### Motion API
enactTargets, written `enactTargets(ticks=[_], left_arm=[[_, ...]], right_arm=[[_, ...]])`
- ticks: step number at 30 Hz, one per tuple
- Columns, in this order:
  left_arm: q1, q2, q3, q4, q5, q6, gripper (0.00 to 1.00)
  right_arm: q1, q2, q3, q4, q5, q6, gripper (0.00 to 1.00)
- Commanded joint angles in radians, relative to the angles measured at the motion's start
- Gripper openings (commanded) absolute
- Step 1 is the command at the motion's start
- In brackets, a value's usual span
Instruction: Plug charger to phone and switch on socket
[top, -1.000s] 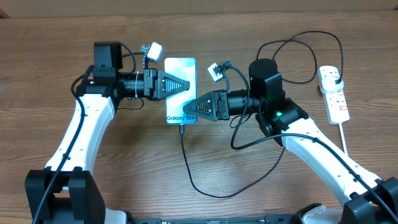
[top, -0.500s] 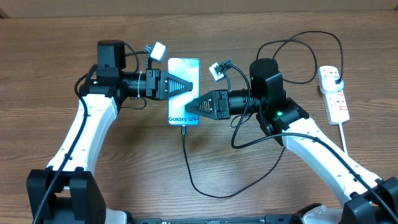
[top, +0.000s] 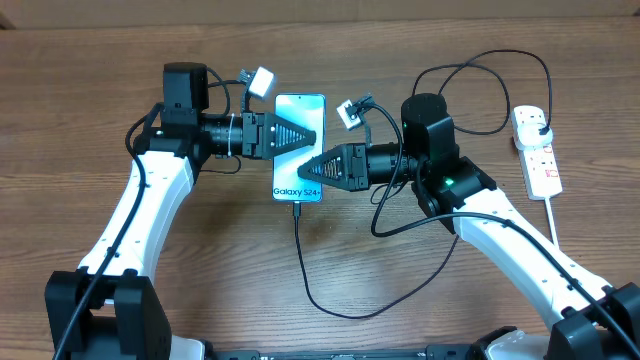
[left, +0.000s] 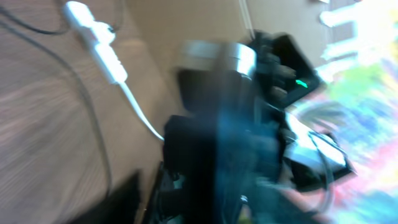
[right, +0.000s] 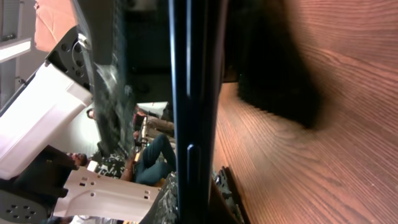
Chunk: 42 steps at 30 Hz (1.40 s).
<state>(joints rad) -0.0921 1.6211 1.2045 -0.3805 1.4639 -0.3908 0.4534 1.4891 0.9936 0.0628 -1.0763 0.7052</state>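
Note:
The phone (top: 300, 120), its light blue screen facing up, is held up above the table's middle. My left gripper (top: 318, 133) reaches over its upper half from the left. The left wrist view is too blurred to show how its jaws stand. My right gripper (top: 303, 168) comes in from the right and is shut on the phone's lower part. The phone's dark edge (right: 193, 93) runs straight between its jaws. The charger's black cable (top: 305, 270) meets the phone's bottom edge with its connector (top: 295, 208), then loops away to the right. The white socket (top: 537, 155) lies at the far right with a white plug (top: 540, 122) in it.
The charger cable makes a wide loop (top: 480, 60) behind the right arm. The socket's white cord (top: 556, 225) trails toward the front right. In the blurred left wrist view the socket (left: 93, 34) shows at upper left beside the right arm's dark body (left: 217, 68).
The phone and my left gripper have slid a little to the right. My right gripper has closed on the phone.

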Motion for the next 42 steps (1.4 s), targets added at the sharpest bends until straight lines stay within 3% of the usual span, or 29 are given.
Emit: enactTargets(ticks=[1,6,11,17,24,28,42], left_arm=[[-0.005,-0.004,0.002,-0.005,-0.170,-0.005,0.83],[0.016,-0.004,0.002,-0.008,-0.290,-0.005,1.00],[0.100,-0.004,0.002,-0.018,-0.382,-0.005,1.00],[0.230,-0.004,0.002,-0.105,-0.540,-0.001,1.00],[0.356,-0.004,0.002,-0.294,-0.863,0.028,1.00],[0.367,-0.004,0.002,-0.362,-0.975,0.029,0.99],[0.367,-0.004,0.002,-0.375,-1.004,0.028,1.00]], right_arm=[[0.005,-0.013,0.021,0.018,-0.009,-0.016,0.04],[0.005,-0.013,0.021,-0.060,0.069,-0.018,0.04],[0.005,-0.006,0.021,-0.212,0.217,-0.104,0.04],[0.005,0.010,0.021,-0.328,0.409,-0.111,0.04],[0.005,0.080,0.021,-0.349,0.481,-0.111,0.04],[0.005,0.145,0.021,-0.338,0.481,-0.111,0.04],[0.005,0.336,0.021,-0.230,0.402,-0.105,0.04]])
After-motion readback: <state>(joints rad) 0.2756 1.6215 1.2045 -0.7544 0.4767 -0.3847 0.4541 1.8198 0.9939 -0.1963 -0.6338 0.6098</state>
